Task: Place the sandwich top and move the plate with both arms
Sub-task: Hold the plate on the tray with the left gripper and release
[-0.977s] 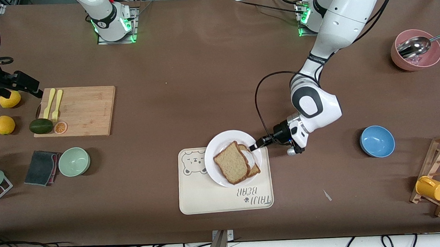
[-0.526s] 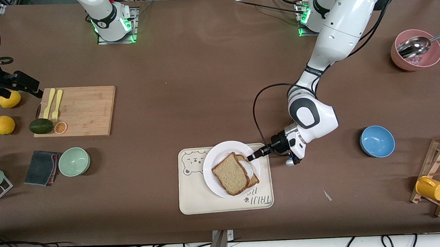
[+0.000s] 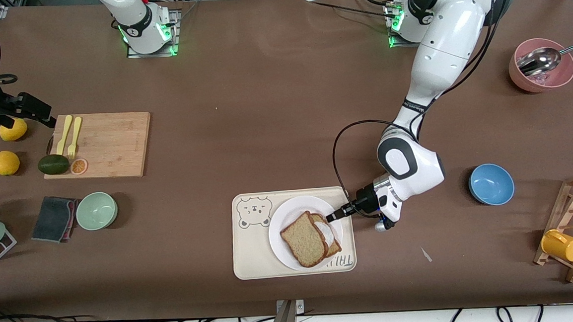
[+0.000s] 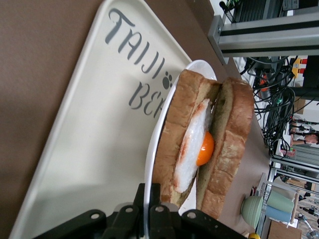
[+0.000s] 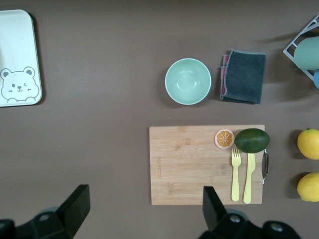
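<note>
Plate on tray, pinched by left gripper.
We find the left gripper (image 3: 333, 214) pinching the plate (image 3: 283, 222) rim; sandwich top (image 3: 303, 238) leans on the egg slice (image 4: 192, 144). Right gripper (image 5: 142, 211) waits, spread, over the cutting board (image 5: 192, 164).

Two white, glossy jointed arms on square bases lit green. Rounded shells with dark grey joint bands; red button atop each base. Left arm (image 3: 439, 57) trailing a looped black cable to a black wrist. Left pincer (image 3: 333, 215) black, slim. Right pincer (image 5: 142, 211) black, with blocky matte fingers (image 5: 75, 206).
</note>
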Tool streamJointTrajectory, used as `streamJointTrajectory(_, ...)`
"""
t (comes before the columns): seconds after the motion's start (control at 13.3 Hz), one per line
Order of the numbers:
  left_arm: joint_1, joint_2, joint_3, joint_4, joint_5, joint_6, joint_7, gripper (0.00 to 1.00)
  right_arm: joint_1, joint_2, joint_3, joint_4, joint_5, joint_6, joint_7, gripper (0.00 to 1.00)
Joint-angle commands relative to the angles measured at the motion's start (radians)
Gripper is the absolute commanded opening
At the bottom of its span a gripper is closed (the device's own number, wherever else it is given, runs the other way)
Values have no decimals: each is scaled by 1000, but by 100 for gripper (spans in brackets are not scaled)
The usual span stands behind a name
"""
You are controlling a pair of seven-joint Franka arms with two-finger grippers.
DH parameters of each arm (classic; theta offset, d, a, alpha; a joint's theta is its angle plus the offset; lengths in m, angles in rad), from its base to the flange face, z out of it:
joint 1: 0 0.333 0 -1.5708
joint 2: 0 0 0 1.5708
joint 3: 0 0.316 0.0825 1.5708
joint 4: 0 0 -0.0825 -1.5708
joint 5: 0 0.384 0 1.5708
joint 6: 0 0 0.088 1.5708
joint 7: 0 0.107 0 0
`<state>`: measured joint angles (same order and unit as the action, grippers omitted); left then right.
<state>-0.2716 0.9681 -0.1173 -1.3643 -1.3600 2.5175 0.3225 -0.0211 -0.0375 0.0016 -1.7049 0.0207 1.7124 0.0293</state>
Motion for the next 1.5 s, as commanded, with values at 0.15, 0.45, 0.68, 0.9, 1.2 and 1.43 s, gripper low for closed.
streamJointTrajectory(0.15,-1,52,-2,80,27,3,-26,0,-5,-5,3,1,15,-7,8,100)
streamJointTrajectory(0.45,-1,52,-2,80,28,3,-22,42,-5,-5,3,1,15,-7,8,100)
streamJointTrajectory(0.68,-1,52,5,80,30,3,-20,73,-5,-5,3,1,15,-7,8,100)
streamJointTrajectory(0.9,0,49,8,79,79,3,-26,83,-5,-5,3,1,15,-7,8,100)
streamJointTrajectory(1.2,2,21,21,67,110,0,-28,88,-5,-5,3,1,15,-7,8,100)
streamJointTrajectory(1.43,5,-44,25,-8,159,-5,-28,91,-5,-5,3,1,15,-7,8,100)
